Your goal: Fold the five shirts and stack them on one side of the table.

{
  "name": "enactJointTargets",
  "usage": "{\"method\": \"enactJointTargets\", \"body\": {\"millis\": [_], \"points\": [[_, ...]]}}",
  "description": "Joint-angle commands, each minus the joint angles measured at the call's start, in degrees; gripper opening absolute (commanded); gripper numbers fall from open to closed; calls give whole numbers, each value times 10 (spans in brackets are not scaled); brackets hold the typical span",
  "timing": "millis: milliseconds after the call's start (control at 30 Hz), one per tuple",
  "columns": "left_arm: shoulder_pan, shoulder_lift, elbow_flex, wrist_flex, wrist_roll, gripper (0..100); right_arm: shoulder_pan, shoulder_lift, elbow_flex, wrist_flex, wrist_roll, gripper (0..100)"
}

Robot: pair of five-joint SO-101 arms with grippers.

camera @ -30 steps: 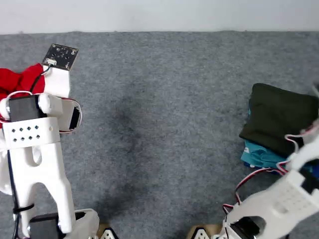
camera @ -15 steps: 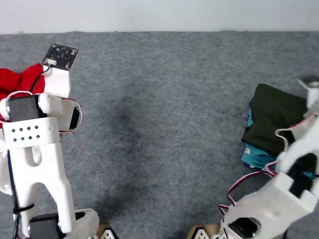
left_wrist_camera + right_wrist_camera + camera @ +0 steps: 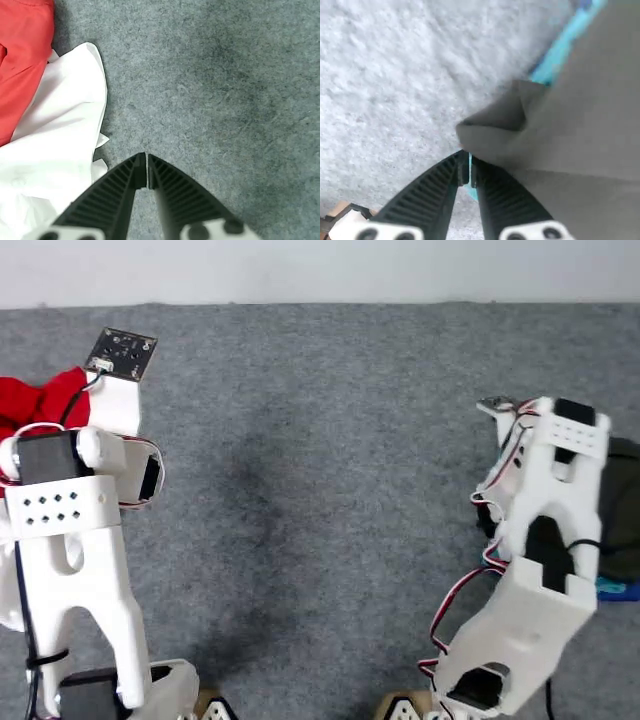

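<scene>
Shirts: 5 in sight, all diff. colours. That's 1 red shirt (image 3: 40, 400), 1 white shirt (image 3: 60, 135), 1 dark shirt, 1 teal shirt and 1 blue shirt. Split 2 + 3: red & white on the L side, dark, teal & blue on the R side, so 2 heaps.

Robot arms: 2, both white, i.e. left arm (image 3: 70, 540) and right arm (image 3: 545, 570).

Grippers: 2, one per arm, i.e. left gripper (image 3: 147, 160) and right gripper (image 3: 465, 157). Each has 2 black ribbed fingers (image 3: 110, 195), 4 in total.

Circuit board (image 3: 122, 352): 1, dark, at the L arm's tip.

Grey mat (image 3: 320, 440): 1, covering the table.
</scene>
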State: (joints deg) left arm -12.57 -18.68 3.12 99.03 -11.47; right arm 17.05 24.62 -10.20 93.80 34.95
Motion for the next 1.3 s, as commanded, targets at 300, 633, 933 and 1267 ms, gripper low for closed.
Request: {"method": "enactJointTargets", "body": {"millis": [300, 633, 933, 1267], "points": [[1, -6, -4, 5, -5, 15, 93, -169, -12, 0, 64, 9], [1, -6, -4, 5, -5, 15, 96, -73, -11, 79, 64, 9], [1, -7, -4, 13, -5, 15, 116, -55, -11, 65, 64, 9], [1, -7, -4, 13, -5, 15, 15, 66, -12, 32, 2, 9]]}}
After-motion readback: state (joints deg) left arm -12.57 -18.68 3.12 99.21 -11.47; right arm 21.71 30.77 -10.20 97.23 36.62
